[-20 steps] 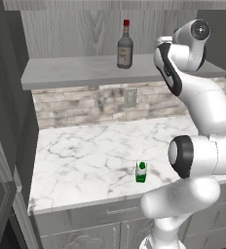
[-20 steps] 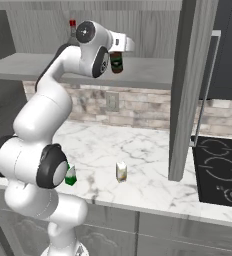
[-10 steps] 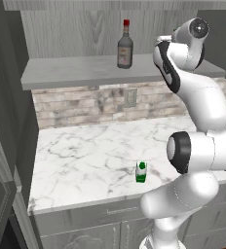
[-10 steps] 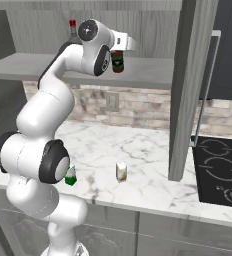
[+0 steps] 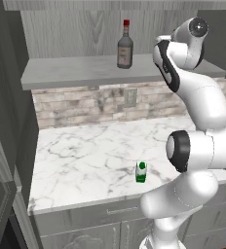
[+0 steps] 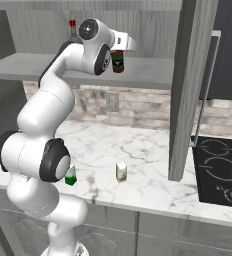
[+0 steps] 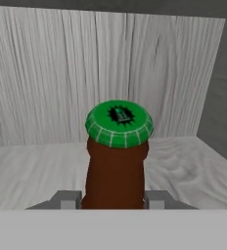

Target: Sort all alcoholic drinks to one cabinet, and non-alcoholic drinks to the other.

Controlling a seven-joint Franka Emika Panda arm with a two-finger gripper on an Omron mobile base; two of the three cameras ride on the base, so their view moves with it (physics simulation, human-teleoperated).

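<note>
My arm is raised high, reaching into the wide wall cabinet [image 5: 61, 29]. In the hand view the pincer [image 7: 114, 199] is clamped on the neck of the brown bottle [image 7: 116, 161]; its green crown cap faces the camera, and a grey finger pad [image 7: 66, 199] sits on each side of the neck. Behind the bottle I see the cabinet's pale wood-grain back wall and its side wall on the right.

From the right base view the brown bottle [image 6: 118, 61] with its green label hangs from the hand just above the long grey shelf [image 6: 148, 75]. I cannot tell whether its base touches the shelf.

From the left base view the tall clear-grey bottle [image 5: 125, 46] with the red cap stands upright on the same shelf [image 5: 76, 73], left of my arm's upper links. From the right base view only its red cap [image 6: 73, 23], neck and part of its shoulder peek out behind the arm.

Down on the marble bench [image 5: 85, 155] the green and white carton [image 5: 141, 172] stands upright near the front edge, close to my arm's lower body. From the right base view I see that carton [image 6: 70, 175] just beside the elbow joint, and the cream-yellow carton [image 6: 121, 171] upright to its right, apart from it. Further right, a grey vertical panel [image 6: 188, 90] meets the bench, with a black cooktop [image 6: 220, 170] beyond it.
</note>
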